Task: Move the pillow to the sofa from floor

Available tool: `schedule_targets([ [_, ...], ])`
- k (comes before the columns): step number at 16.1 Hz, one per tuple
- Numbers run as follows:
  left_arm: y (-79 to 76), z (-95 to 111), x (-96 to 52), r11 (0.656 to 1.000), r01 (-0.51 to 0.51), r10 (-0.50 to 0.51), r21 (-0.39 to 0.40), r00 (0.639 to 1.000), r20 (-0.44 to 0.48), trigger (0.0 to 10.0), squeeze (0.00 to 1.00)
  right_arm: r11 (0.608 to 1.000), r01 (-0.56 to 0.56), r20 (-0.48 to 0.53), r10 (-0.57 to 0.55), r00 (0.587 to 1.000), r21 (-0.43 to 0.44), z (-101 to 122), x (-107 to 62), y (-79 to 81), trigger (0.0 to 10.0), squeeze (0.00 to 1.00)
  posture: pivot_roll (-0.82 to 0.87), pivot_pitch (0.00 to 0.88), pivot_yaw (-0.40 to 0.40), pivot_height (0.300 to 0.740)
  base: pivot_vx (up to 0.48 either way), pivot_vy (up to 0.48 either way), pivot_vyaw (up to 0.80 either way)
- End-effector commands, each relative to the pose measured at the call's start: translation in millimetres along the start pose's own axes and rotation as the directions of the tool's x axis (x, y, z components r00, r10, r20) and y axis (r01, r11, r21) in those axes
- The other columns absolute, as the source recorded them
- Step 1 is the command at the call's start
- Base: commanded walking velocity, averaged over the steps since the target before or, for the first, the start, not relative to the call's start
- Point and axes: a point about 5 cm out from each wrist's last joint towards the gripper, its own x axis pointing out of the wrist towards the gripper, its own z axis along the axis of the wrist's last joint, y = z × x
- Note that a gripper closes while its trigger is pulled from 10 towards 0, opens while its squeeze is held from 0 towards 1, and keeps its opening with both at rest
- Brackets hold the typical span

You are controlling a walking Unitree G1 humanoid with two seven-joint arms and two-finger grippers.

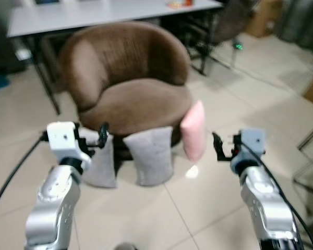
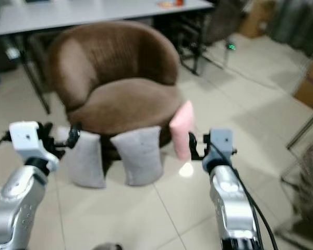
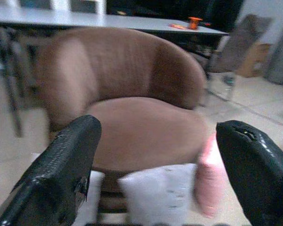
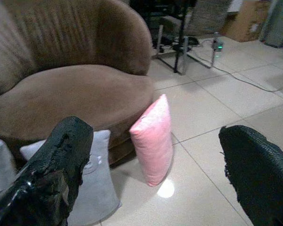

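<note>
We see the pink pillow [image 1: 193, 130] upright on the floor [image 1: 198, 208], leaning against the brown sofa [image 1: 130, 78]. Our left gripper [image 3: 155, 179] and right gripper [image 4: 151, 174] hover with fingers spread wide, holding nothing.

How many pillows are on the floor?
3: a gray pillow at the left, a second gray pillow in the middle, a pink pillow at the right, all leaning on the brown chair.

Matt brown fabric sofa [image 1: 130, 83], soft cloth pink pillow [image 4: 153, 139], glossy floor tiles [image 1: 224, 198]
</note>
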Motion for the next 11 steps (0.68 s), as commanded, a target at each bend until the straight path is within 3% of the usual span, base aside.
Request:
schedule_targets([
  [1, 3.5, -8.6, -3.8, 0.999, -0.025, 0.028, 0.047, 0.998, -0.051, 10.0, 0.0, 0.999, 0.03, 0.066, -0.027, 0.997, -0.045, 12.9, 6.5, 6.8, 10.0, 1.0, -0.04, 0.0, -0.011, 0.74, 0.0, 0.0, 0.0],
  [3, 6.3, -15.2, -6.2, 0.992, -0.039, 0.048, 0.121, 0.996, -0.074, 10.0, 0.0, 0.994, 0.054, 0.097, -0.044, 0.994, -0.095, 19.7, 7.7, 8.2, 10.0, 0.98, -0.05, 0.0, -0.008, 0.74, 0.0, 0.0, 0.0],
  [4, 6.1, -16.1, -6.0, 0.989, -0.035, 0.048, 0.146, 0.995, -0.086, 10.0, 0.0, 0.997, 0.025, 0.072, -0.02, 0.997, -0.076, 17.0, 7.1, 8.6, 10.0, 0.09, -0.05, 0.0, -0.006, 0.74, 0.0, -0.48, 0.0],
  [5, 5.5, -16.6, -5.3, 0.986, -0.032, 0.048, 0.162, 0.994, -0.094, 10.0, 0.0, 0.999, -0.001, 0.028, 0.002, 1.0, -0.041, 10.9, 5.9, 8.7, 10.0, 0.0, -0.05, 0.0, -0.004, 0.74, 0.0, -0.48, 0.0],
  [11, 2.5, -18.9, -4.3, 0.975, 0.0, 0.026, 0.222, 0.994, -0.111, 10.0, 0.0, 1.0, -0.004, -0.001, 0.004, 1.0, 0.019, 3.9, 1.6, 9.6, 10.0, 0.0, -0.05, 0.0, 0.016, 0.74, 0.0, -0.48, 0.0],
])
